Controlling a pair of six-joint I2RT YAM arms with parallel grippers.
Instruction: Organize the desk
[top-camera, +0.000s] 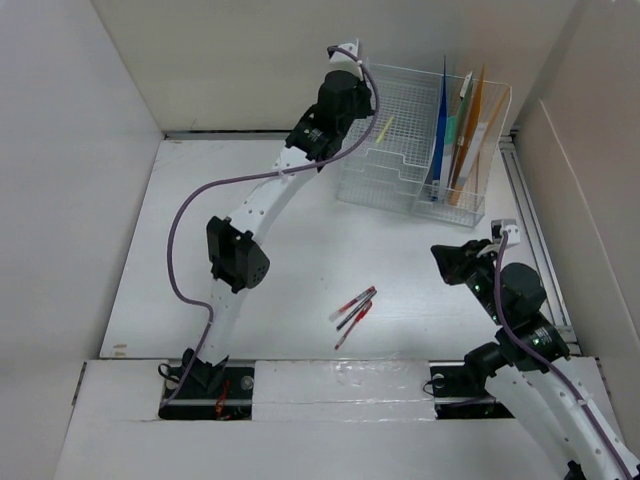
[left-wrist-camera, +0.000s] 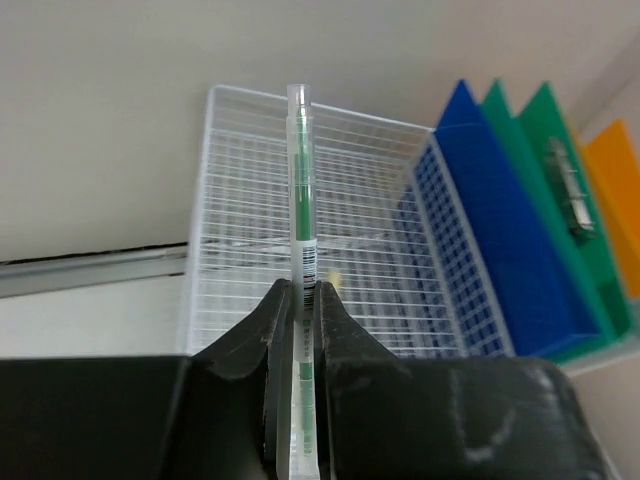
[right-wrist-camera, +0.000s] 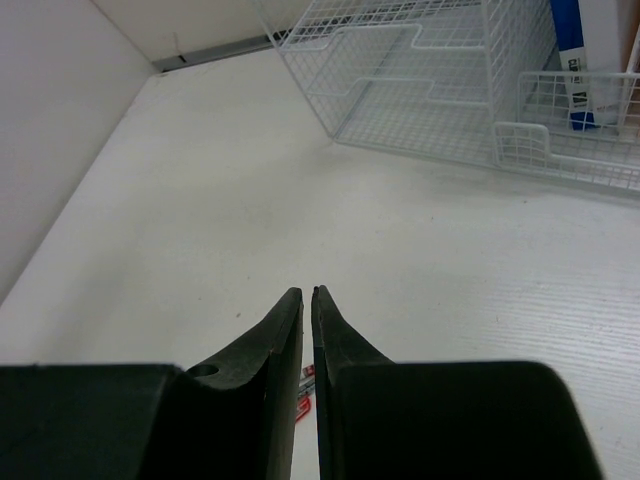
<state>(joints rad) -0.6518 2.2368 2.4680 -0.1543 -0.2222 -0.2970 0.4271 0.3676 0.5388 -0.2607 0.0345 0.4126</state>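
My left gripper (left-wrist-camera: 303, 285) is shut on a clear pen with a green core (left-wrist-camera: 301, 180), held upright in front of the white wire-mesh organizer (left-wrist-camera: 240, 200). In the top view this gripper (top-camera: 345, 62) hovers at the organizer's (top-camera: 420, 150) far left corner. My right gripper (right-wrist-camera: 307, 292) is shut and empty, high over the white desk (right-wrist-camera: 200, 200); in the top view it (top-camera: 455, 262) is at the right, near the organizer's front. Three red and dark pens (top-camera: 352, 308) lie loose on the desk (top-camera: 400, 260) near the middle front; their ends show under my right fingers (right-wrist-camera: 303, 402).
Blue (left-wrist-camera: 490, 230), green (left-wrist-camera: 560, 200) and orange (left-wrist-camera: 615, 180) folders stand in the organizer's right section (top-camera: 460, 130). A yellowish pen (top-camera: 383, 128) lies in its tray. White panel walls border the desk on the left, back and right. A purple cable (top-camera: 180, 230) loops beside the left arm.
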